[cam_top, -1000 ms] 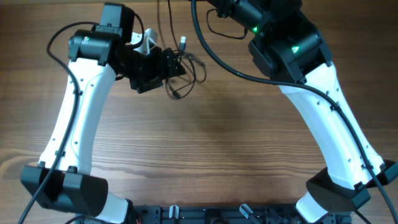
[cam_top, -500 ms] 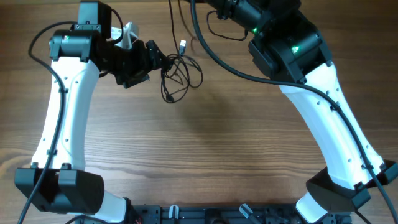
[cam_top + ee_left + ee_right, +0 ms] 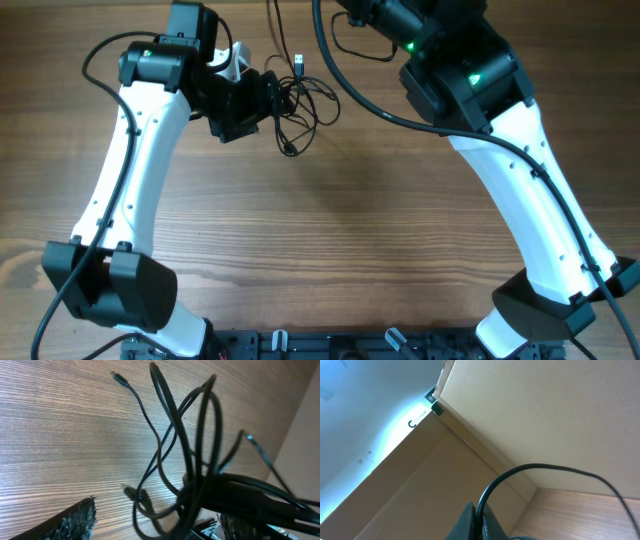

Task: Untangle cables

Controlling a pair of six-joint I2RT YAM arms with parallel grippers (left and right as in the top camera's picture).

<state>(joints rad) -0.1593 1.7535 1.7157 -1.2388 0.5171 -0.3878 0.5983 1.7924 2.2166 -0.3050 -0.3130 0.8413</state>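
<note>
the pulling-apart step seems underway: the cables (image 3: 302, 100) bunch at the desk's (image 3: 330, 220) upper centre between the spread left fingers (image 3: 75, 520), the right fingers (image 3: 469, 522) pinch one cord (image 3: 540, 467) by the top edge, so the next move probably calls for a slow outward draw.

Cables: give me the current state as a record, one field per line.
cables: thin black loops in one tangled bundle, near the far edge of the table
left pincer: fingers apart, bundle passing between them
right pincer: shut on one of the cables, up past the far edge
plug end: sticks out clear of the loops
untangling: not yet done
</note>
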